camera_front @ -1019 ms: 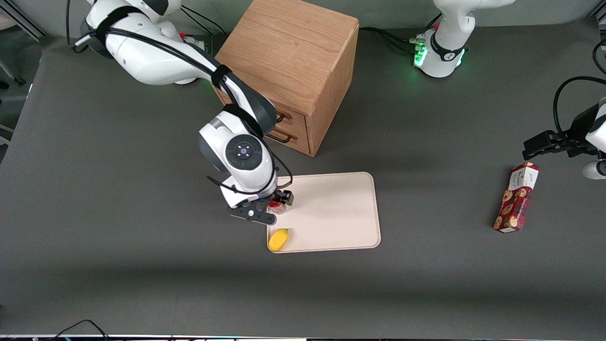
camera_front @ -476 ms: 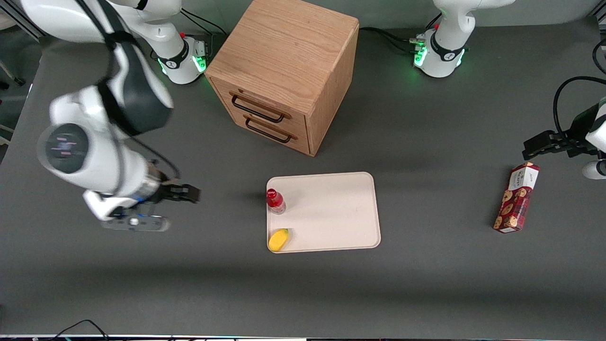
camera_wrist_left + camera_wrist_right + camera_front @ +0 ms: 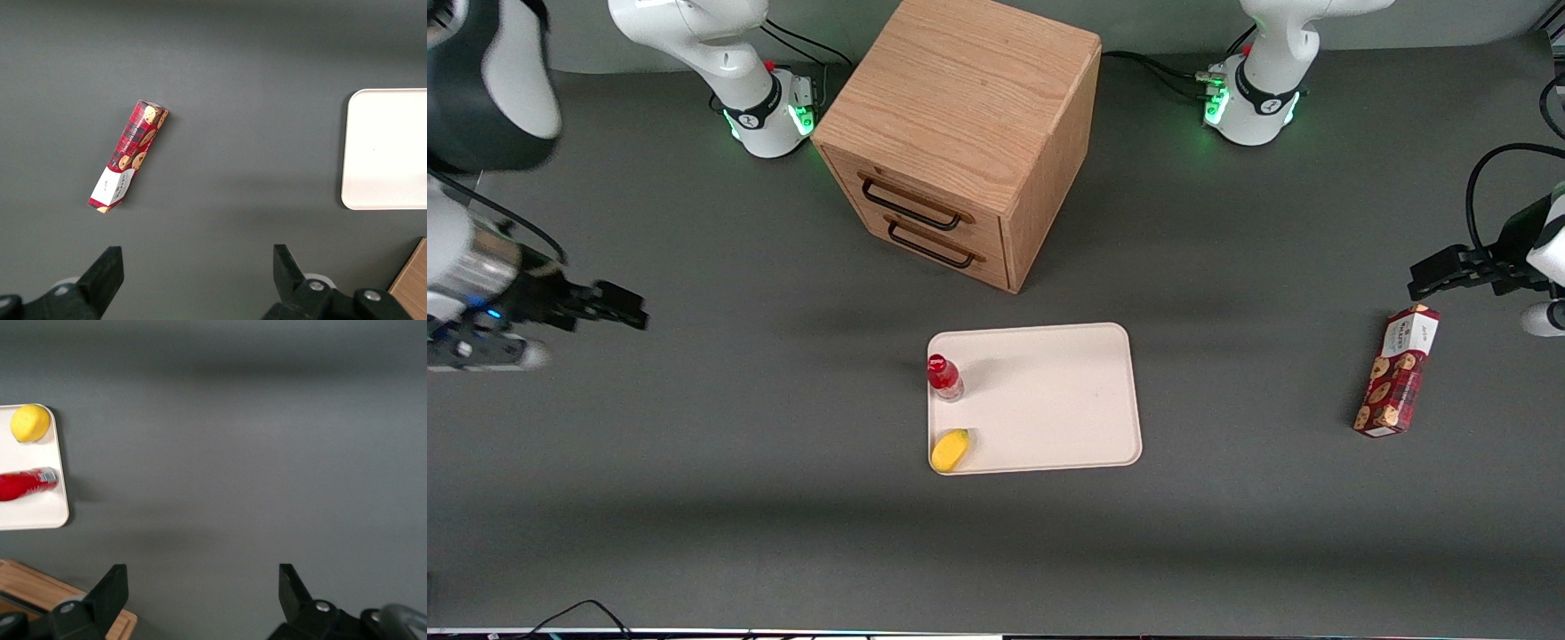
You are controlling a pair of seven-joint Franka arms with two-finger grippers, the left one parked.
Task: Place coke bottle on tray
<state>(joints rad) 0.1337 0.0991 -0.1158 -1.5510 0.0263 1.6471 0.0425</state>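
Note:
The coke bottle (image 3: 943, 377), with red cap and red label, stands upright on the cream tray (image 3: 1049, 400), close to the rim at the working arm's end. It also shows in the right wrist view (image 3: 27, 484), with the tray (image 3: 33, 513). My gripper (image 3: 627, 311) is open and empty, high above the dark table at the working arm's end, well away from the tray. In the right wrist view the gripper (image 3: 202, 587) has its jaws wide apart with only bare table between them.
A yellow lemon (image 3: 950, 449) lies on the tray's corner nearest the front camera, also seen from the right wrist (image 3: 30, 423). The wooden drawer cabinet (image 3: 960, 133) stands farther from the camera than the tray. A red-brown cookie box (image 3: 1396, 371) lies toward the parked arm's end.
My gripper let go of the coke bottle, left it standing on the tray, and has swung far away toward the working arm's end of the table.

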